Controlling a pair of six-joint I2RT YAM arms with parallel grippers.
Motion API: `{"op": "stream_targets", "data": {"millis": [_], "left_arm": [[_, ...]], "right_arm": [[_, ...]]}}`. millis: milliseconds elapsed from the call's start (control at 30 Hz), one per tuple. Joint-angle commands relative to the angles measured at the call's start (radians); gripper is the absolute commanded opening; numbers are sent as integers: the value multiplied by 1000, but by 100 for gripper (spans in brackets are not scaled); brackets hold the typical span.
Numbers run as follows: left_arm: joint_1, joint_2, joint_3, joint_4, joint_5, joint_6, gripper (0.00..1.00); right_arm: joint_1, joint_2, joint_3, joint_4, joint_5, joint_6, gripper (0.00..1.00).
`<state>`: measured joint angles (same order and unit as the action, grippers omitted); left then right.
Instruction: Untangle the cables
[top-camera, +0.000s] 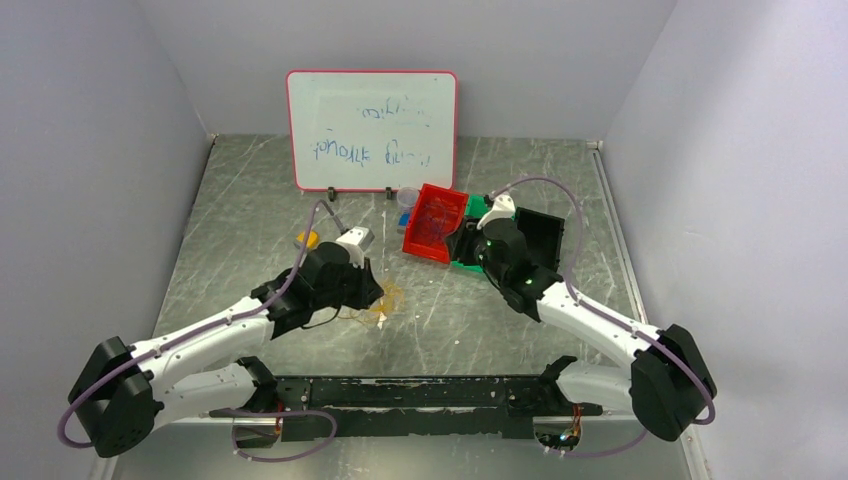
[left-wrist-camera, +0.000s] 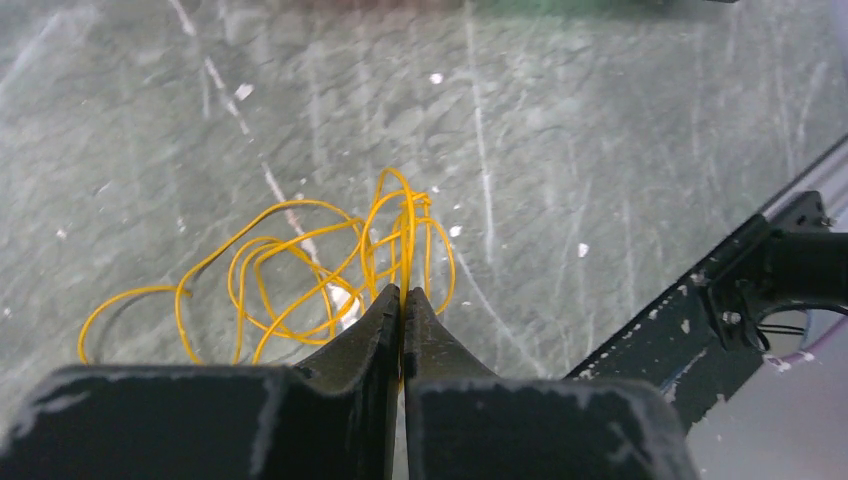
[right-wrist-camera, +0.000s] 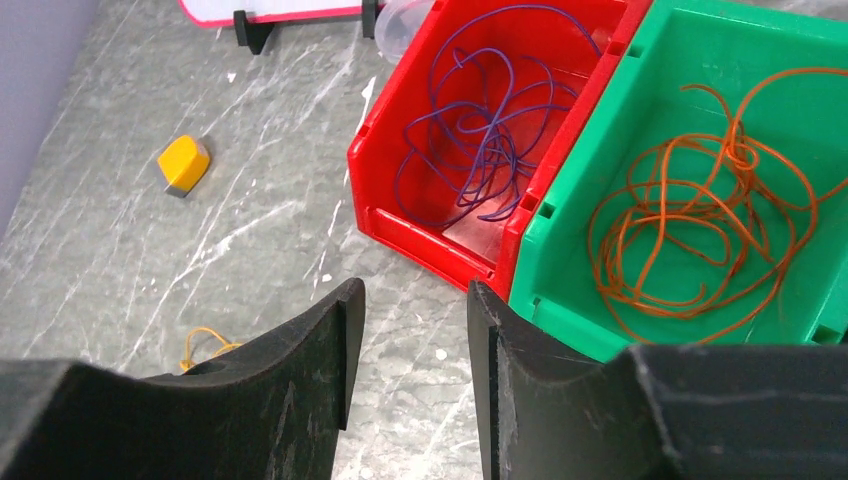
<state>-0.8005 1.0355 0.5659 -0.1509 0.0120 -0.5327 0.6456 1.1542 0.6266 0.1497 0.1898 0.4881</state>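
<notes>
Left gripper (left-wrist-camera: 402, 296) pinching a strand of the looped yellow cable (left-wrist-camera: 290, 265) on the table (left-wrist-camera: 600, 150), right gripper (right-wrist-camera: 408, 300) spread apart near the red bin (right-wrist-camera: 410, 225) holding a purple cable (right-wrist-camera: 480, 130), orange cable (right-wrist-camera: 700, 230) in the green bin (right-wrist-camera: 640, 110)

Lighting's soft and even from overhead, so the yellow cable (left-wrist-camera: 300, 270) just ahead of the left gripper (left-wrist-camera: 402, 295) only throws faint shadows. Both wrist views go mushy right up close to the lens. The table (left-wrist-camera: 600, 150) farther out beyond that gripper looks hazy with a dull sheen.
</notes>
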Motion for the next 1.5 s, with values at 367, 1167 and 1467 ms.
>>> {"op": "stream_targets", "data": {"millis": [367, 1167, 1467], "left_arm": [[-17, 15, -9, 84, 13, 19, 7], [-17, -60, -9, 55, -32, 11, 7], [-17, -62, -20, 74, -37, 4, 7]], "right_arm": [[-11, 29, -92, 171, -498, -201, 50], [169, 281, -88, 298, -353, 68, 50], [198, 251, -144, 324, -295, 252, 49]]}}
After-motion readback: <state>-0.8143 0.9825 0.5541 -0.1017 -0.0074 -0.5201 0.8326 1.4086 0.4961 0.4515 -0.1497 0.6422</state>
